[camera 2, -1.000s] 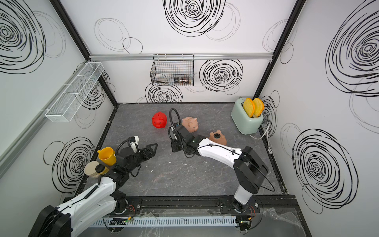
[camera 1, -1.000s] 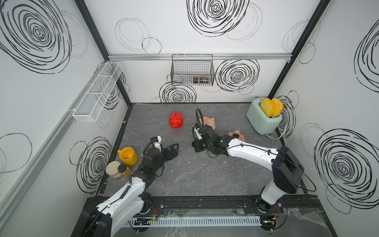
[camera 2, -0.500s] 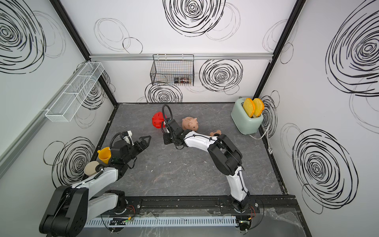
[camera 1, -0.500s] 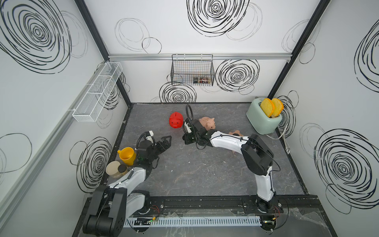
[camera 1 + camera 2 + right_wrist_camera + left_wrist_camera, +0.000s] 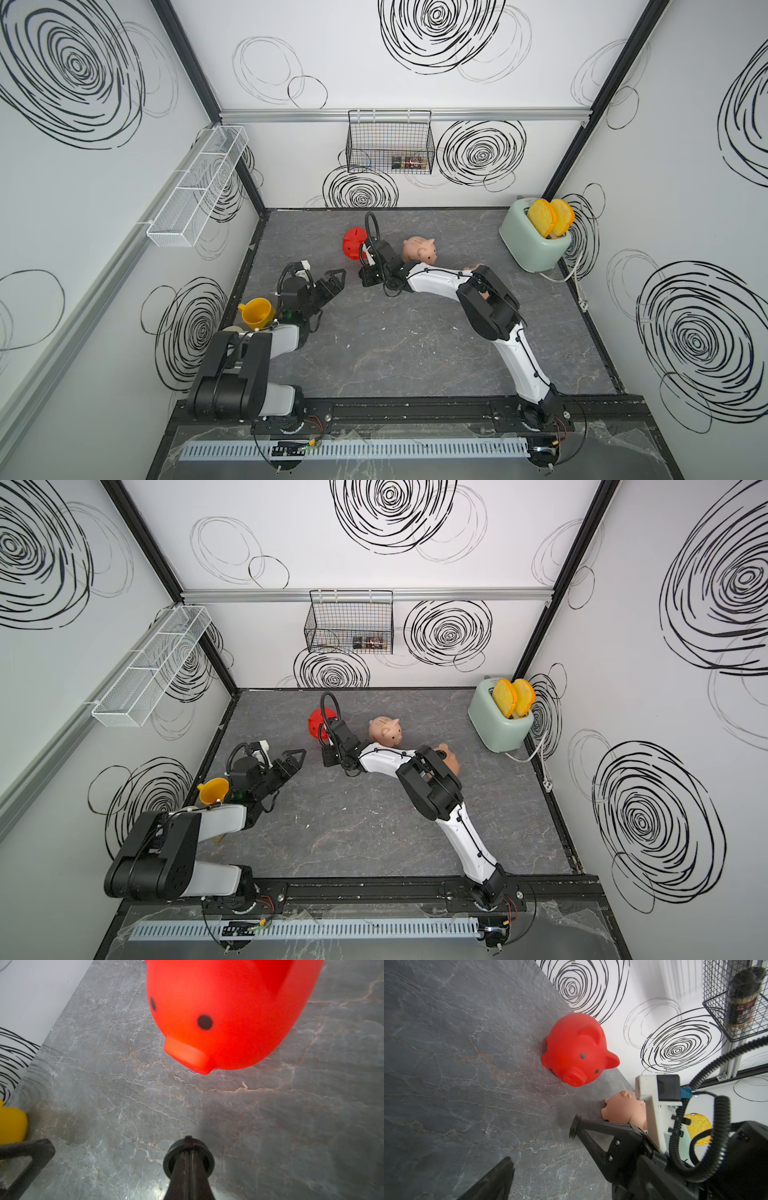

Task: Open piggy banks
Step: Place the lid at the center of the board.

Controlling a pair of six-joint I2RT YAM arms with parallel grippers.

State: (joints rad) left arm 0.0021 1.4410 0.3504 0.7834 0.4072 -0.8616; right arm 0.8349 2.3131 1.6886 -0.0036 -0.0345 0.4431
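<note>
Leftward, the open left gripper (image 5: 333, 281) is hanging by a yellow plastic mug (image 5: 256, 312); centrally, the closed right gripper (image 5: 368, 277) is hovering beside a glossy red piggy bank (image 5: 352, 243); above, a black wire basket (image 5: 390, 139) is holding a dark jar (image 5: 744, 997); rightward, a mint toaster (image 5: 525, 249), toast slices (image 5: 540, 216).

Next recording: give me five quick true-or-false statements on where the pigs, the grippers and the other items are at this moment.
1. The red piggy bank rests on the table, gripped by nothing. True.
2. The left gripper has its fingers shut. False: they are spread open and hold nothing.
3. Two toast slices stick out of the green toaster. True.
4. The right gripper is clamped on the pink piggy bank. False: it is shut and points at the red piggy bank's snout, apart from it.
5. The yellow cup hangs in the wire basket. False: it sits on the table near the left gripper.
</note>
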